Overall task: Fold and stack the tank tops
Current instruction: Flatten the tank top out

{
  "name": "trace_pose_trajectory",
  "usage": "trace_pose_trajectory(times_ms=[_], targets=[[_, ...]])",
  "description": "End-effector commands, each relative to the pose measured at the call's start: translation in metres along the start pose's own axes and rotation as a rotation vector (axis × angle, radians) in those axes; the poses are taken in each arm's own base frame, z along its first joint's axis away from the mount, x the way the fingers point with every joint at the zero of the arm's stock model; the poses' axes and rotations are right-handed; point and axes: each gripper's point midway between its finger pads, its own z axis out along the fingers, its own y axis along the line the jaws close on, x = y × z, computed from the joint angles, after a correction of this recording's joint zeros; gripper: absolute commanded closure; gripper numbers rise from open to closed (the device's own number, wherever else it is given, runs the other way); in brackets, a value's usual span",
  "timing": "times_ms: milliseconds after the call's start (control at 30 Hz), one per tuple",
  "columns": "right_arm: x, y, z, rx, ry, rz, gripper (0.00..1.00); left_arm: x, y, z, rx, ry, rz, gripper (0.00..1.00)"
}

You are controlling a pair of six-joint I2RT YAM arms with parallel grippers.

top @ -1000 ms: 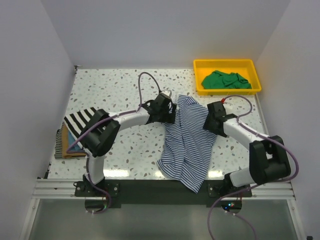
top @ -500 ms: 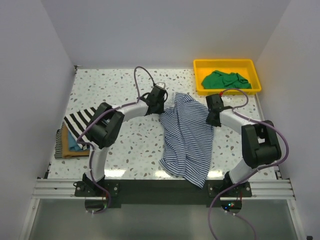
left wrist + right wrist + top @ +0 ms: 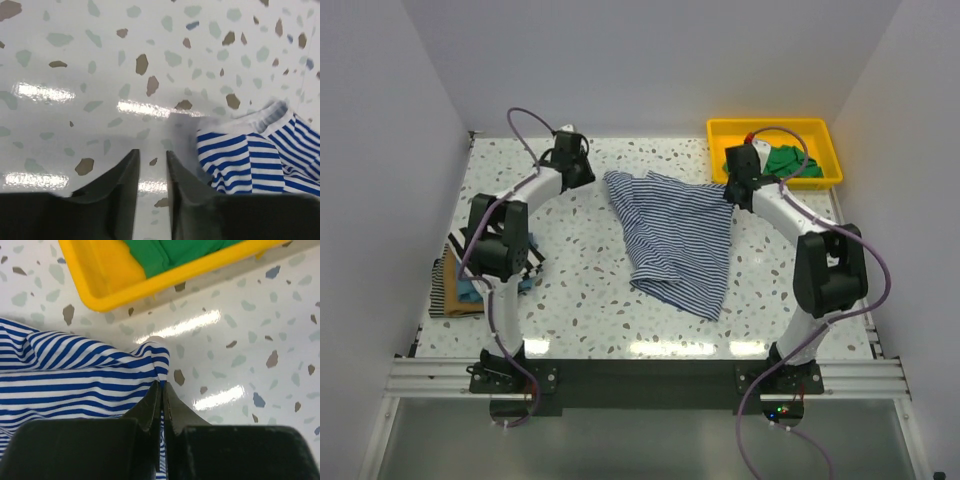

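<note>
Stripes mark the table (image 3: 570, 290) centre, where the navy-white striped tank top (image 3: 675, 235) lies spread. Overhead I see each arm reaching toward a far corner; the wrist cameras show the grips. My right gripper (image 3: 161, 390) pinches the hem near the yellow tray (image 3: 107, 300) holding the green tank top (image 3: 170, 252). My left gripper (image 3: 152, 160) stands slightly parted and empty, with the cloth just beside it.

The left gripper (image 3: 152, 156) points down at the speckled terrazzo table (image 3: 150, 50), its two dark fingers (image 3: 122, 185) standing a narrow gap apart with only bare tabletop showing between them. The blue-and-white striped tank top (image 3: 250, 155) lies bunched just beside the right-hand finger, outside the gap.
</note>
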Motion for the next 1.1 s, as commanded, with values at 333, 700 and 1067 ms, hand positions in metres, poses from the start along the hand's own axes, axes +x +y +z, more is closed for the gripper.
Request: trace_pose_trajectory(times_ms=[333, 700, 1067], targets=[[-0.009, -0.031, -0.046, 0.049, 0.008, 0.019, 0.34, 0.048, -0.103, -0.138, 0.138, -0.075, 0.329, 0.25], [0.112, -0.041, -0.127, -0.238, 0.129, 0.192, 0.50, 0.203, -0.164, -0.199, 0.133, 0.038, 0.961, 0.27], [0.183, -0.046, -0.136, -0.221, 0.236, 0.182, 0.62, 0.245, -0.190, -0.194, 0.172, 0.031, 1.103, 0.29]])
